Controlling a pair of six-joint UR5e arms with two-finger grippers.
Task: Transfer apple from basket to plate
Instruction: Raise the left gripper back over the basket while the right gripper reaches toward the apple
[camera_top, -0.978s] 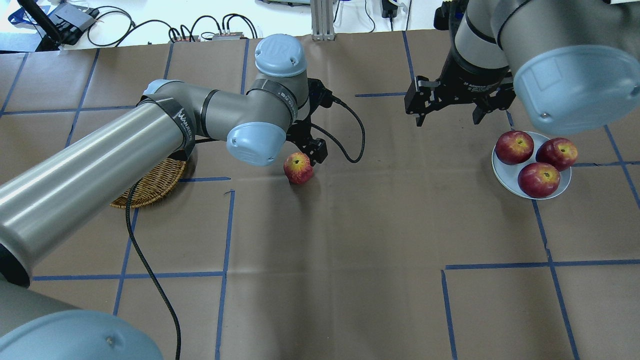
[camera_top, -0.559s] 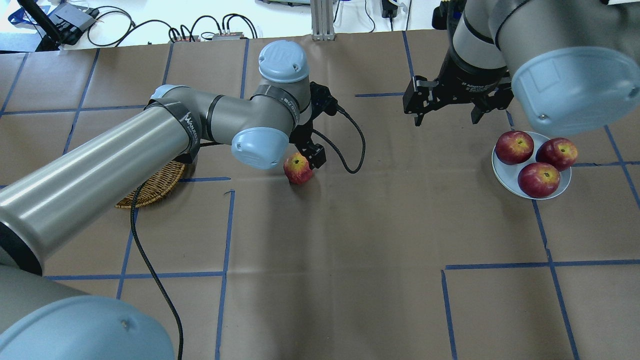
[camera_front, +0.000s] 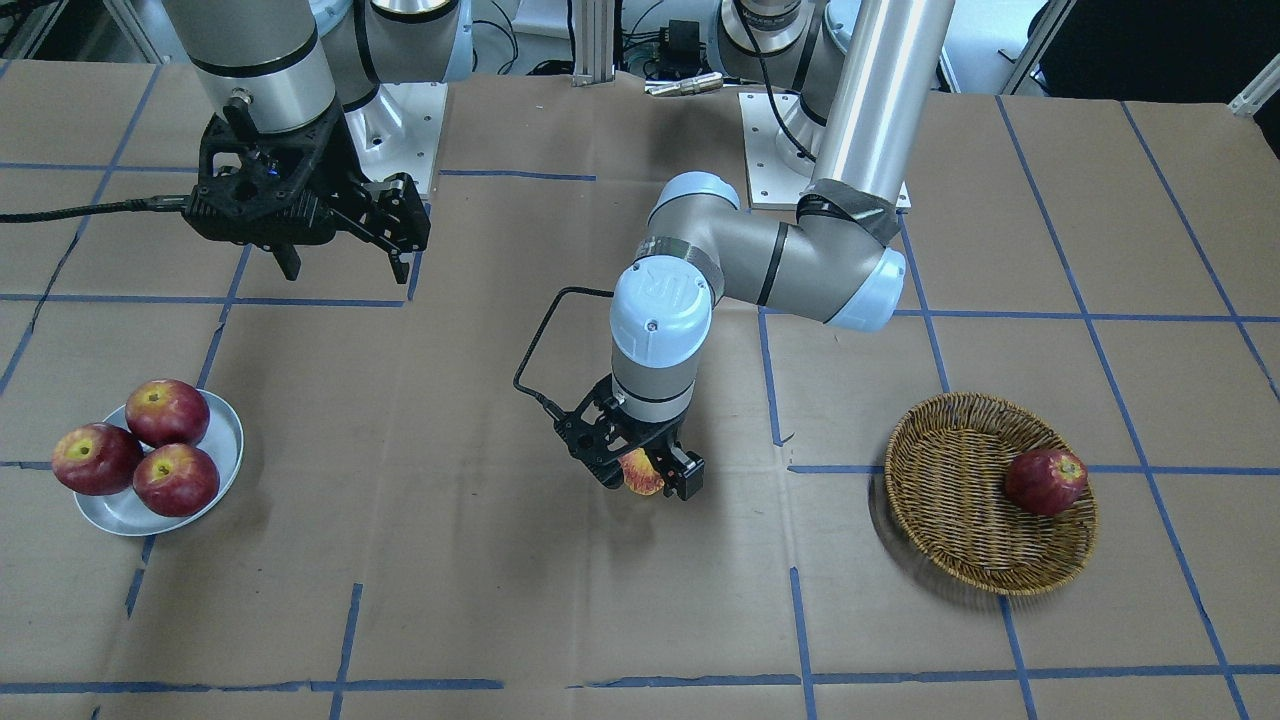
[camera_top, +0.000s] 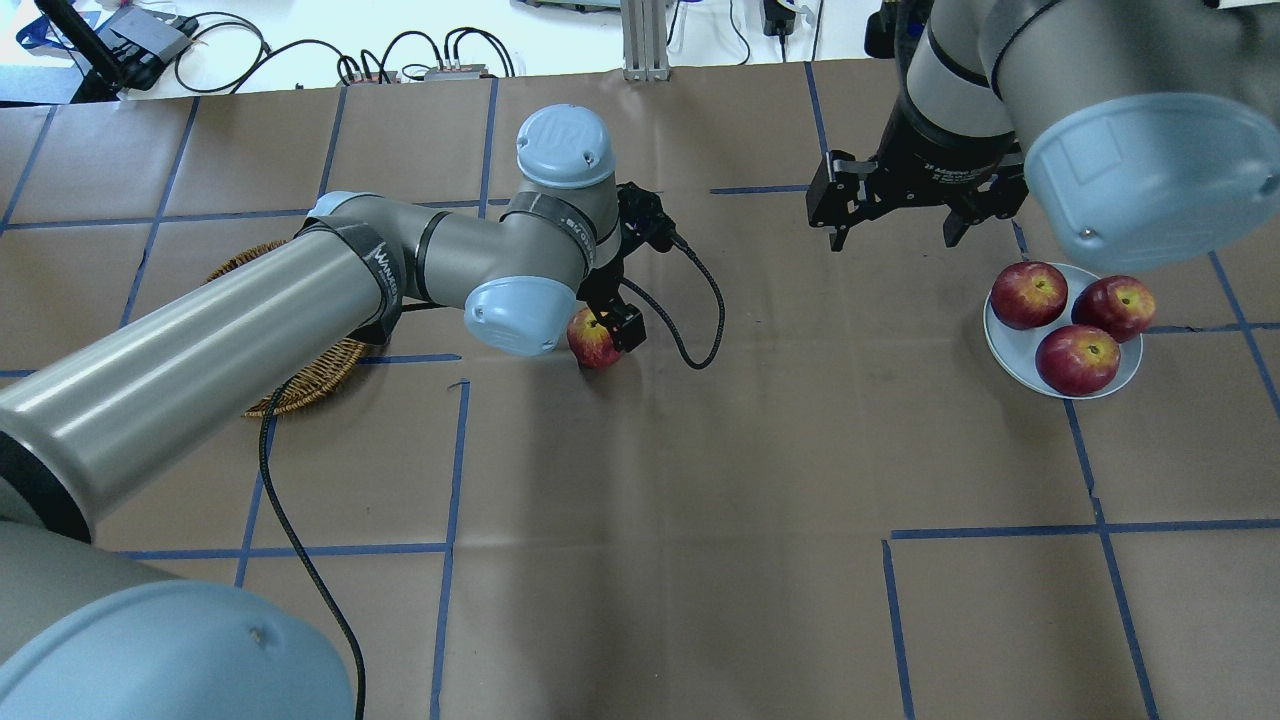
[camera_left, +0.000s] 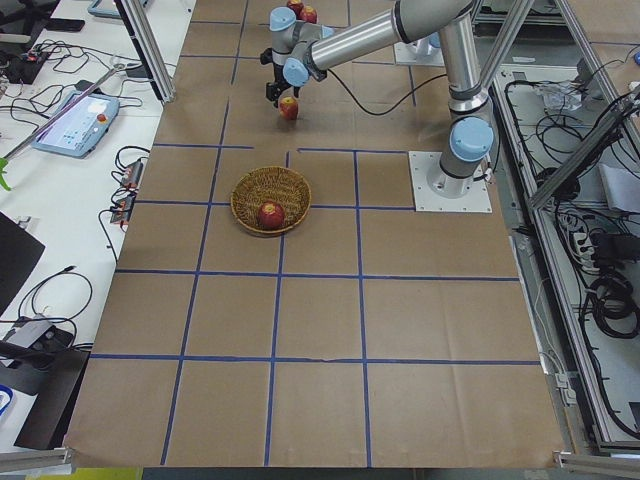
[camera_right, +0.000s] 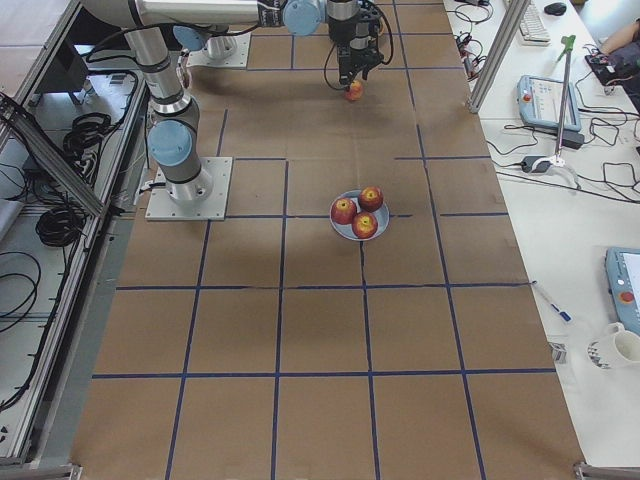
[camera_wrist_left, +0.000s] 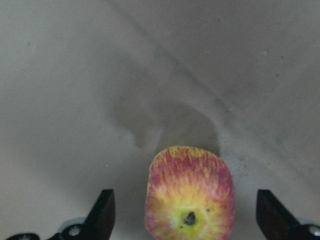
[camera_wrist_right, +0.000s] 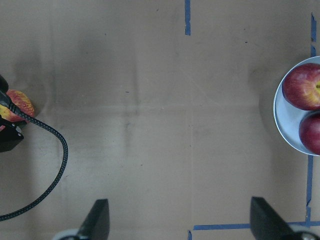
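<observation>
"Apple (camera_front: 641, 472): where did it sit?"
"Mid-table, on the brown paper (camera_top: 700, 480) gridded with blue tape (camera_top: 452, 450). The left gripper (camera_front: 647, 478) straddled it, fingers spread, a gap on each side. It was well apart from the basket (camera_front: 950, 500) and the plate (camera_front: 225, 440)."
"Right gripper (camera_top: 895, 238)?"
"Hung spread wide over bare paper near the plate, which carried three dark red apples (camera_front: 166, 411). Cables (camera_top: 300, 50) lay on the white bench beyond."

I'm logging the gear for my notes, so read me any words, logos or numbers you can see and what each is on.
"UR": logo on the blue joint cap of the left arm.
"WANHE", ending unclear: white letters on the black band around that arm.
White print on the right hand: too blurred to read.
</observation>
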